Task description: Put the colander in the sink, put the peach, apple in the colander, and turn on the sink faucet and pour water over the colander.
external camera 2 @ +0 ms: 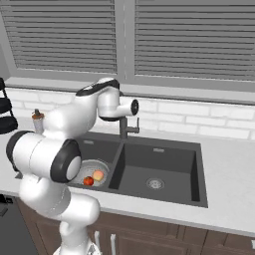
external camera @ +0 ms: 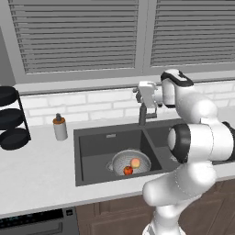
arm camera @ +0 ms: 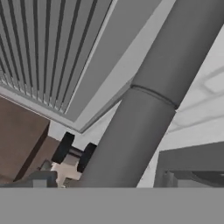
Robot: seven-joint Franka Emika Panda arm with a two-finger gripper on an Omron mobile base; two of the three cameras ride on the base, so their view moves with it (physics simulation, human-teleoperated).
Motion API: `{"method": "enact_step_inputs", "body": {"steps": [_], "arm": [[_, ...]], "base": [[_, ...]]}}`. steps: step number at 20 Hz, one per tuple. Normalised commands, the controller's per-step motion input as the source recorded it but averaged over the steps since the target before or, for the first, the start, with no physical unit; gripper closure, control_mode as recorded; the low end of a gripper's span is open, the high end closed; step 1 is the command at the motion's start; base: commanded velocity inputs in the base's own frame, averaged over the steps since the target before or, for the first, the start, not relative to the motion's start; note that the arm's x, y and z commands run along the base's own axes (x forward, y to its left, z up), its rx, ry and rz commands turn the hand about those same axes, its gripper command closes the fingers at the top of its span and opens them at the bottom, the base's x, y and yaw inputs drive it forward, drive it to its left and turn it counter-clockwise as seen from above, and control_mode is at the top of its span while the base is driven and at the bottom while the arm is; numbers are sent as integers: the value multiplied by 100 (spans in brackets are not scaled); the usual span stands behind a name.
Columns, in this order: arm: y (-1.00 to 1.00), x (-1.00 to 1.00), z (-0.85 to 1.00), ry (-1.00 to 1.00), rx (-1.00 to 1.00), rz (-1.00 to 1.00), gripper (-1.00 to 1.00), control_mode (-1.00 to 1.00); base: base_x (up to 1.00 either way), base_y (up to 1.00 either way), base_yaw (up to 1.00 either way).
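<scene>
Nearest, the colander (external camera: 131, 163) sat in the left basin of the sink (external camera: 94, 149), placed there so water could drain through it. The apple (external camera: 128, 170) and the peach (external camera: 135, 162) lay side by side inside it, ready for rinsing. Farther back, the end effector (external camera: 148, 97) was raised to the sink faucet (external camera 2: 124, 128) at the rear rim, jaws wide and holding nothing, probably to work the tap; the hand view showed the faucet's column close up. No water ran. Beyond, a soap dispenser (external camera: 59, 127) stood on the bench (external camera: 36, 165).
</scene>
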Motion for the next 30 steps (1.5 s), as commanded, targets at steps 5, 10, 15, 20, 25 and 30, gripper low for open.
{"method": "enact_step_inputs", "body": {"steps": [5,10,15,20,25,30], "arm": [[24,0,23,-1,0,-24,-100,-100],[-41,-18,42,0,1,-15,-100,-100],[-61,-20,7,13,0,-19,-100,-100],[-62,-18,0,28,0,-24,-100,-100],[-85,-31,-4,27,11,-32,-100,-100],[-74,-29,-26,9,36,-42,-100,-100]], "base": [[0,0,0],[0,0,0],[0,0,0],[0,0,0],[0,0,0],[0,0,0]]}}
